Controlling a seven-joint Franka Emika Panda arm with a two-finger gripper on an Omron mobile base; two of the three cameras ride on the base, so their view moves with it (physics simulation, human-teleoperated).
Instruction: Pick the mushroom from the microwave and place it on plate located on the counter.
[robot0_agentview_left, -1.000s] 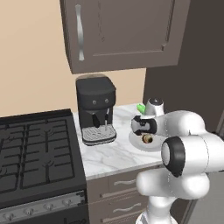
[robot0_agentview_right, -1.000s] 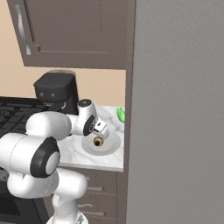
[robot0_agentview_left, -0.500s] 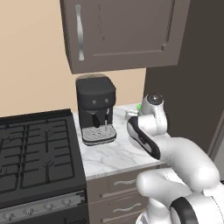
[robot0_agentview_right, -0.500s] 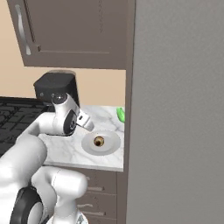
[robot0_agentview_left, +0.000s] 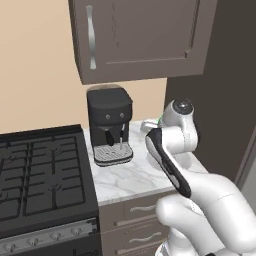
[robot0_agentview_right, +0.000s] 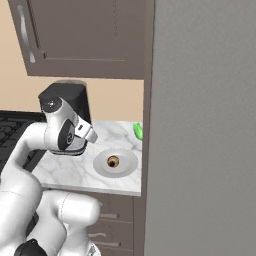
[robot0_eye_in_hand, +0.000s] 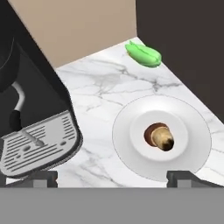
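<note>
Claw (robot0_eye_in_hand: 112, 177) open & empty, now higher/further back vs 0.5 s ago; mushroom (robot0_eye_in_hand: 160, 136) on plate (robot0_eye_in_hand: 192, 153).

I am looking down over the counter (robot0_eye_in_hand: 109, 83) with my gripper (robot0_eye_in_hand: 111, 178) hanging above its near part, fingertips (robot0_eye_in_hand: 41, 178) spread wide with nothing between them. The mushroom (robot0_eye_in_hand: 160, 136) is lying tipped over in the middle of the plate (robot0_eye_in_hand: 131, 148). The coffee machine (robot0_eye_in_hand: 30, 113) is standing to the left, and a green object (robot0_eye_in_hand: 143, 54) is lying at the far edge beside a dark wall.
</note>
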